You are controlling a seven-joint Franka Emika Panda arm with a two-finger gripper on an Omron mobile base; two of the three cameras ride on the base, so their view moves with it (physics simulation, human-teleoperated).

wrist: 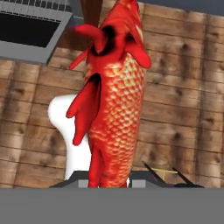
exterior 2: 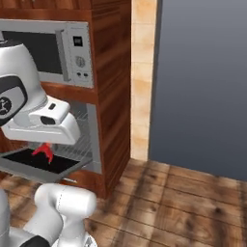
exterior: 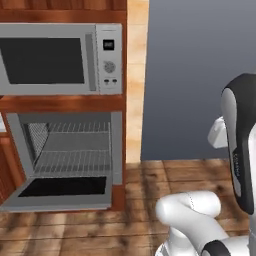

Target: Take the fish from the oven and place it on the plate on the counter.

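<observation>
Fish (wrist: 116, 100): out of the open oven (exterior: 65, 160), clamped in nearly closed fingers above wooden floor (wrist: 183, 105); placing on plate remains.

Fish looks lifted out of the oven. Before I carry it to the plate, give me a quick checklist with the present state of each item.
1. Fish held in the gripper: ok, it rises from between the fingers in the hand view.
2. Fish clear of the oven: ok, the rack is bare and the fish hangs in front of the open door.
3. Grip secure: cannot tell, the fish hides the contact points.
4. Oven door out of the way: not ok, it lies open below the hand.
5. Plate location: cannot tell.
6. Floor to the right free: ok.
</observation>
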